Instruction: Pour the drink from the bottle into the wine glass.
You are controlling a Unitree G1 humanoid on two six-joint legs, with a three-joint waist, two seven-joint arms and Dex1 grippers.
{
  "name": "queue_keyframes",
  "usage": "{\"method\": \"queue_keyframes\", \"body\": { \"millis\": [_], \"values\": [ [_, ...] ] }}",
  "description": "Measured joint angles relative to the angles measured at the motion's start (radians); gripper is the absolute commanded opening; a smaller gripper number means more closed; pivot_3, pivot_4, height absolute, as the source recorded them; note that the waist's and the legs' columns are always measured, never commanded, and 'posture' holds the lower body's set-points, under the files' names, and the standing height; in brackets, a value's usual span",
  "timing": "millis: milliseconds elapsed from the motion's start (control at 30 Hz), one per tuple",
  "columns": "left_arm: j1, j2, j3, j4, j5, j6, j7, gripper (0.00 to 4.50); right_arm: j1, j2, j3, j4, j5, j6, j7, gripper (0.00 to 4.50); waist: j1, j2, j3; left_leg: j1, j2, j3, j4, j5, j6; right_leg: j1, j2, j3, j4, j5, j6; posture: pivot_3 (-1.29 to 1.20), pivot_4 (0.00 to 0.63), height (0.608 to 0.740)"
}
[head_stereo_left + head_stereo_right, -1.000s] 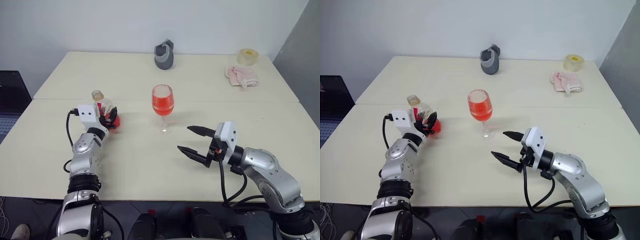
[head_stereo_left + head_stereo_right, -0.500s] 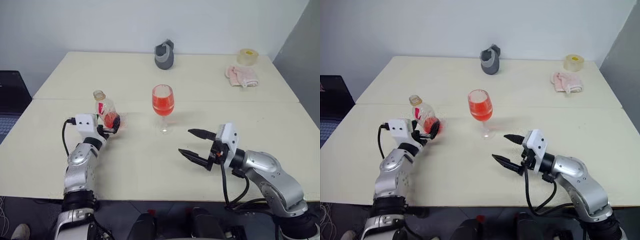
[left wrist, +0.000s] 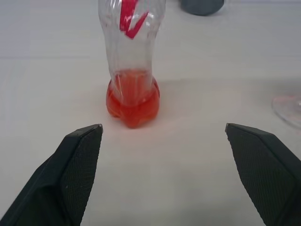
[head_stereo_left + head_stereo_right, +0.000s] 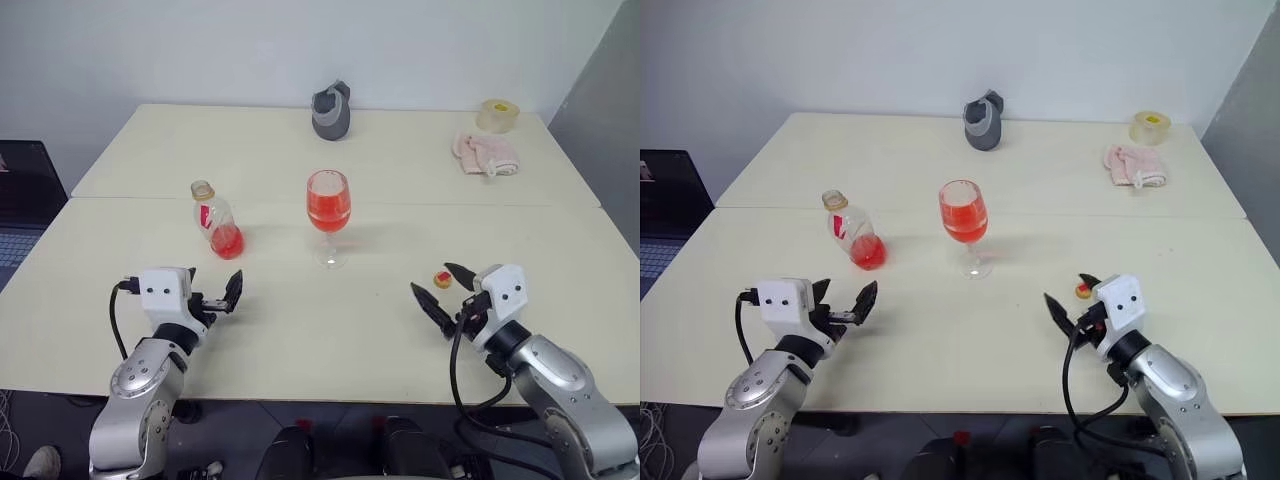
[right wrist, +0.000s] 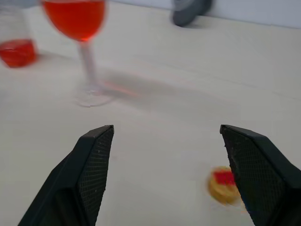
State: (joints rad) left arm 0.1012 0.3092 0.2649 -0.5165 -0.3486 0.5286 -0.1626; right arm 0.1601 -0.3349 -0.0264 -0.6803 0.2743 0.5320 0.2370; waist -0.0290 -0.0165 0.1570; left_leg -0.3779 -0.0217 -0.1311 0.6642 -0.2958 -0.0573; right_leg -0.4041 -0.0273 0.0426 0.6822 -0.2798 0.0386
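Released, bottle [image 4: 214, 221] stands beside wine glass [image 4: 328, 212]; cap [image 4: 442, 279] apart.

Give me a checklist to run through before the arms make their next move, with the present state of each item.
1. Bottle stands upright on the table, free of both grippers: ok.
2. Wine glass upright with red drink in its bowl: ok.
3. Left gripper open and holding nothing: ok.
4. Right gripper open and holding nothing: ok.
5. Bottle emptied: not ok, some red drink sits in its base.
6. Cap on the bottle: not ok, it lies on the table by the right gripper.
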Motion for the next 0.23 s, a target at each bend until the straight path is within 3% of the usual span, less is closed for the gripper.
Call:
{"method": "queue_keyframes", "body": {
  "millis": [233],
  "values": [
    [0.032,-0.038,-0.055,-0.077,0.01,0.05,0.044,4.48,0.074,0.084,0.071,-0.053,-0.096,0.015,-0.117,3.88,-0.001,0.0,0.0,0.001,0.0,0.001,-0.001,0.0,0.0,0.0,0.002,0.001,0.0,0.0,0.0,0.0,0.15,0.74]
  ]
}}
